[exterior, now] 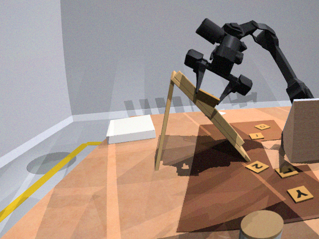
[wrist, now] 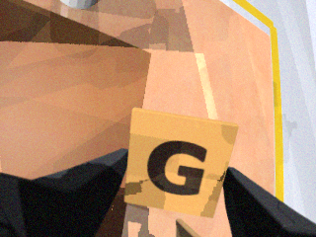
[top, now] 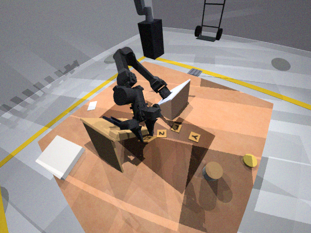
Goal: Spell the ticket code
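My gripper (top: 146, 138) (exterior: 207, 98) (wrist: 178, 163) is shut on the G tile (wrist: 173, 193), gripping it by opposite edges. The tile is in the air, in front of and close to the sloped wooden board (top: 102, 146) (exterior: 228, 128); whether it touches the rail I cannot tell. The 2 tile (top: 161, 133) (exterior: 256, 166), the L tile (top: 176, 127) (exterior: 286, 172) and the Y tile (top: 194, 137) (exterior: 300, 193) lie flat on the counter. An O tile (exterior: 262, 126) and another tile (exterior: 256, 135) lie beyond the board. The ticket's code is not readable; the arm hides much of the rail.
A tall box with a white slanted top (top: 181, 100) (exterior: 305, 131) stands behind the tiles. A white box (top: 61, 155) (exterior: 131, 128) lies left of the board. A lidded jar (top: 213, 171) (exterior: 261, 223) and a yellow disc (top: 250, 160) are at the right.
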